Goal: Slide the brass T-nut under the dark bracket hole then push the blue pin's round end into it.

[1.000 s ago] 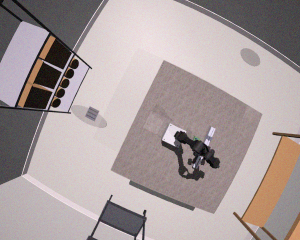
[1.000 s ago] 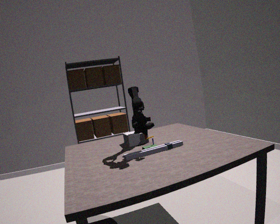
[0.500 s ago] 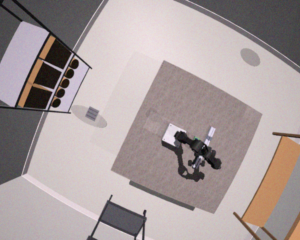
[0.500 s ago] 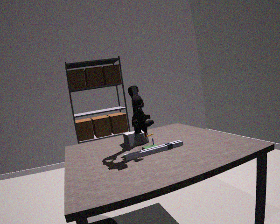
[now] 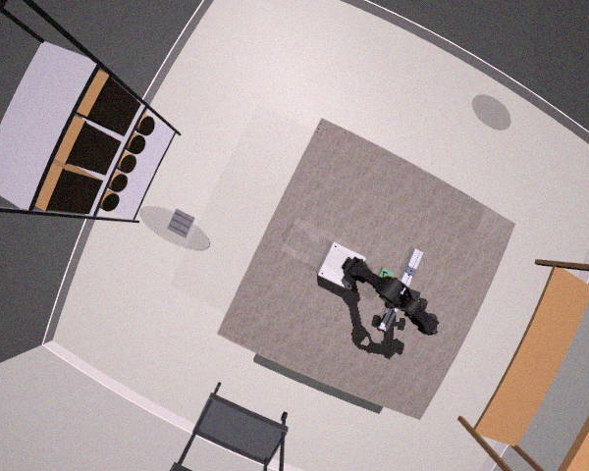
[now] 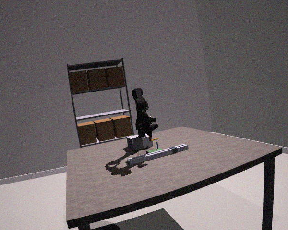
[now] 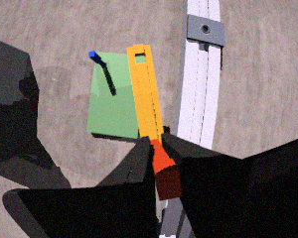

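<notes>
In the wrist view, the claw point(image 6: 150, 139) point(image 7: 155, 142) pinches the orange handle point(image 7: 161, 161) at lower middle, with the yellow nut point(image 6: 155, 139) point(image 7: 146, 96) poking up the frame; it looks hard and slippery, so hold that handle tight.

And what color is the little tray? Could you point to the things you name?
The tray point(image 5: 385, 270) point(image 6: 152, 150) point(image 7: 109, 111) is green, clearest in the wrist view.

Counted one table point(image 5: 274, 304) point(image 6: 163, 183); one rail point(image 5: 417, 255) point(image 6: 159, 154) point(image 7: 191, 99); one bracket point(image 5: 410, 270) point(image 6: 173, 149) point(image 7: 196, 32); one green tray point(image 5: 385, 271) point(image 6: 152, 150) point(image 7: 111, 116); one blue pin point(image 6: 157, 145) point(image 7: 98, 59); one brass T-nut point(image 6: 155, 139) point(image 7: 146, 94); one orange handle point(image 6: 150, 138) point(image 7: 162, 156); six boxes point(image 6: 97, 79) in two threes; five round containers point(image 5: 128, 163), in one row from overhead.
</notes>
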